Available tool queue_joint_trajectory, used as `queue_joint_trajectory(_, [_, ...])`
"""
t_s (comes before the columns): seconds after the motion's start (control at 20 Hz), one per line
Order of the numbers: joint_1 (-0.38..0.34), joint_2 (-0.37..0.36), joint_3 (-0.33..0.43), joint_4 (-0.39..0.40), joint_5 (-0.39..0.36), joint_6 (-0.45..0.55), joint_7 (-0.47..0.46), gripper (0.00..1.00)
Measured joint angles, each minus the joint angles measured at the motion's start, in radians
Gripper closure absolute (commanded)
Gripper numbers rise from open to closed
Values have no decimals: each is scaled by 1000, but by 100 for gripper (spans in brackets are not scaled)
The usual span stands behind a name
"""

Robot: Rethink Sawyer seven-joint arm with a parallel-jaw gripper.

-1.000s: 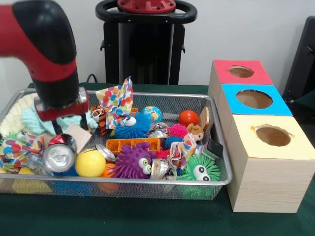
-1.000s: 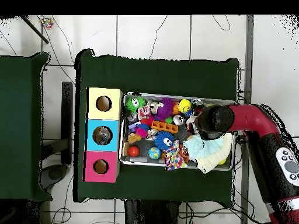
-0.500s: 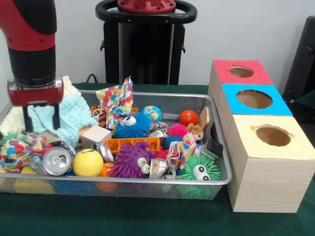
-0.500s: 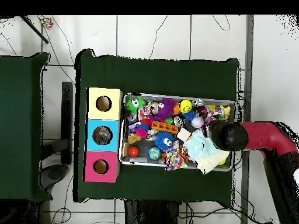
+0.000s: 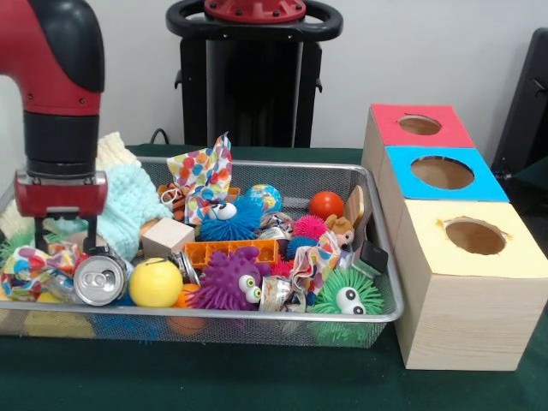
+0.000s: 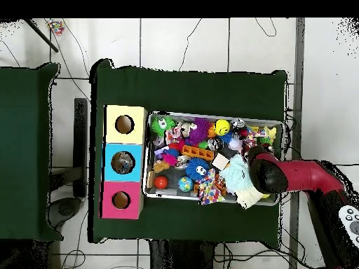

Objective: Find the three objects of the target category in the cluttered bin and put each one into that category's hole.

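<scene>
The silver wire-mesh bin [image 5: 257,316] is crowded with toys. It also shows in the overhead view [image 6: 210,114]. My gripper [image 5: 65,244] hangs over the bin's left end, open and holding nothing. Its tips stand just above a silver can [image 5: 100,278] and a dotted wrapper [image 5: 26,261]. A mint knitted cloth [image 5: 128,205] lies behind it. Three wooden boxes with holes stand to the right: red top [image 5: 419,126], blue top [image 5: 445,171], yellow top [image 5: 475,235]. In the overhead view the arm [image 6: 270,175] hides the gripper.
Beside the can lie a yellow ball [image 5: 156,282], a wooden cube [image 5: 166,236], an orange brick [image 5: 231,251] and a purple spiky toy [image 5: 229,287]. Further right are a blue spiky toy [image 5: 227,218], a red ball [image 5: 327,205] and a green spiky toy [image 5: 347,295].
My gripper has moved left in the front view, away from the wooden cube, then lowered a little toward the can. The cube now lies flat beside the cloth.
</scene>
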Motion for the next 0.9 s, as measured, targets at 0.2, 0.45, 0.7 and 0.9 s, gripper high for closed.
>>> queue_joint_trajectory(0.2, [98, 12, -135, -17, -5, -174, 3, 0])
queue_joint_trajectory(0.45, [151, 41, -235, -49, 10, -287, 3, 0])
queue_joint_trajectory(0.7, [213, 92, -325, -75, 84, -379, 11, 0])
queue_joint_trajectory(0.9, [279, 121, -421, -75, 212, -435, 50, 0])
